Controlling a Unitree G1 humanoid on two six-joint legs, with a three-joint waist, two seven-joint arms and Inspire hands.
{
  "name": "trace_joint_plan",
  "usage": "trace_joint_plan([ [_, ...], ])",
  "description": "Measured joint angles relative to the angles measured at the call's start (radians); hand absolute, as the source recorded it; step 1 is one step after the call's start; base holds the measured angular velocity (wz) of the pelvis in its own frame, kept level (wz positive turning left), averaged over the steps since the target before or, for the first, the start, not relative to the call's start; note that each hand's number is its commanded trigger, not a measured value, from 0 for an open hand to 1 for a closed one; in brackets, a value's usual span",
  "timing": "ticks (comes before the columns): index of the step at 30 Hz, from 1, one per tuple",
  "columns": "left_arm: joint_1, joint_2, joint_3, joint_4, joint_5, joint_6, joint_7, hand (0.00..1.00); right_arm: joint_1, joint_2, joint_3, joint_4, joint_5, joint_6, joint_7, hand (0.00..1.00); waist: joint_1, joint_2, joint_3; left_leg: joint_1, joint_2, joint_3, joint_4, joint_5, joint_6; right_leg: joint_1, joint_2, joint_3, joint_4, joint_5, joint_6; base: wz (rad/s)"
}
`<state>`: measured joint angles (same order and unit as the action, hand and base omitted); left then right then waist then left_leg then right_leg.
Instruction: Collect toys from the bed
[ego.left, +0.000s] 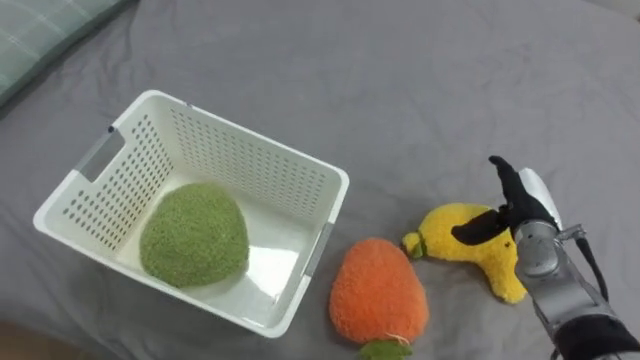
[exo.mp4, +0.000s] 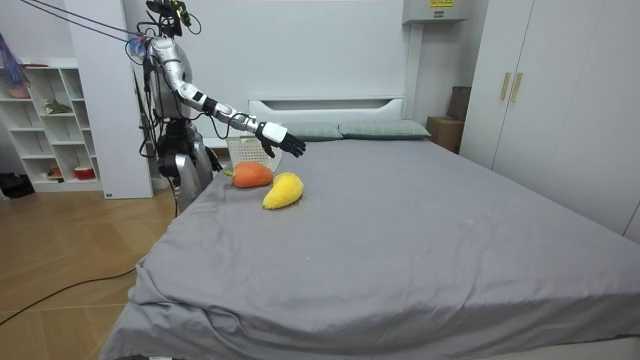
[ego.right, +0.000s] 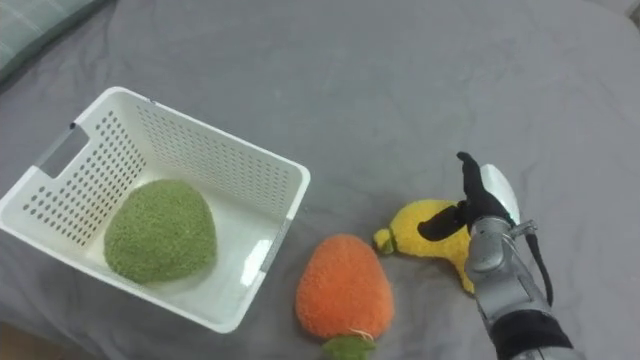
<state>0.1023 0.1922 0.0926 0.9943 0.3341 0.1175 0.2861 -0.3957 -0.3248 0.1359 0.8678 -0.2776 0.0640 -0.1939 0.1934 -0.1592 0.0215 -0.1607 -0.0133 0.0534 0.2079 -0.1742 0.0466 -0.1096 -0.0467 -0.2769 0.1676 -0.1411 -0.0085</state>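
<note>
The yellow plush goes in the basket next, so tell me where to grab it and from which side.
I'd grip the yellow plush round its thick middle, coming down from above with the right hand, which hovers open over its right end. It lies flat on the bed, its stem end toward the orange plush.
</note>
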Motion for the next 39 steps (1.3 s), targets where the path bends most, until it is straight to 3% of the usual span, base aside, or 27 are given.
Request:
trace_joint_plan([
  [7, -0.024, 0.002, -0.022, -0.009, -0.069, -0.030, 0.008, 0.00, -0.062, -0.008, 0.001, 0.127, -0.008, -0.022, 0.000, 0.00, -0.003, 0.003, 0.0030, -0.058, -0.002, -0.011, 0.005, 0.004, 0.001, -0.048, -0.004, -0.026, 0.000, 0.000, 0.000, 0.10],
  [10, -0.024, 0.010, -0.062, -0.015, -0.081, -0.049, 0.006, 0.00, -0.089, -0.009, 0.013, 0.226, -0.007, -0.034, 0.000, 0.00, 0.003, 0.004, 0.0041, -0.060, -0.002, -0.015, 0.004, 0.005, 0.000, -0.050, -0.003, -0.029, 0.000, 0.000, 0.000, 0.06],
  [16, -0.040, 0.022, -0.115, -0.010, -0.110, -0.069, 0.003, 0.00, -0.099, -0.020, 0.112, 0.299, -0.001, -0.045, -0.008, 0.00, 0.007, 0.006, 0.0074, -0.065, -0.002, -0.014, -0.003, 0.005, -0.001, -0.058, -0.003, -0.026, -0.001, 0.000, 0.000, 0.00],
  [22, -0.052, 0.024, -0.124, 0.001, -0.129, -0.083, 0.003, 0.00, -0.098, -0.022, 0.122, 0.312, -0.050, -0.051, -0.041, 0.02, 0.008, 0.020, 0.0187, -0.074, -0.004, -0.025, -0.003, 0.008, -0.001, -0.062, -0.005, -0.044, 0.000, 0.000, 0.000, 0.04],
  [23, -0.052, 0.026, -0.130, 0.005, -0.129, -0.084, 0.003, 0.00, -0.098, -0.023, 0.129, 0.313, -0.051, -0.051, -0.047, 0.52, 0.010, 0.021, 0.0190, -0.077, -0.004, -0.025, -0.003, 0.009, -0.001, -0.065, -0.004, -0.046, 0.000, 0.000, 0.000, 0.00],
  [24, -0.052, 0.028, -0.137, 0.008, -0.132, -0.084, 0.004, 0.00, -0.098, -0.026, 0.139, 0.313, -0.052, -0.050, -0.050, 0.58, 0.010, 0.021, 0.0191, -0.080, -0.004, -0.027, -0.002, 0.010, -0.002, -0.067, -0.005, -0.049, 0.000, 0.000, 0.000, 0.04],
  [25, -0.052, 0.028, -0.138, 0.008, -0.135, -0.084, 0.004, 0.00, -0.098, -0.028, 0.146, 0.314, -0.055, -0.050, -0.052, 0.99, 0.011, 0.021, 0.0190, -0.081, -0.004, -0.028, -0.002, 0.011, -0.002, -0.068, -0.005, -0.050, 0.000, 0.000, 0.000, 0.05],
  [39, -0.064, 0.032, -0.150, 0.041, -0.145, -0.074, -0.014, 0.00, -0.094, -0.061, 0.235, 0.365, -0.129, -0.009, -0.083, 1.00, 0.059, 0.017, 0.0167, -0.082, -0.004, -0.031, -0.001, 0.012, -0.003, -0.070, -0.005, -0.060, 0.000, 0.000, 0.000, 0.00],
])
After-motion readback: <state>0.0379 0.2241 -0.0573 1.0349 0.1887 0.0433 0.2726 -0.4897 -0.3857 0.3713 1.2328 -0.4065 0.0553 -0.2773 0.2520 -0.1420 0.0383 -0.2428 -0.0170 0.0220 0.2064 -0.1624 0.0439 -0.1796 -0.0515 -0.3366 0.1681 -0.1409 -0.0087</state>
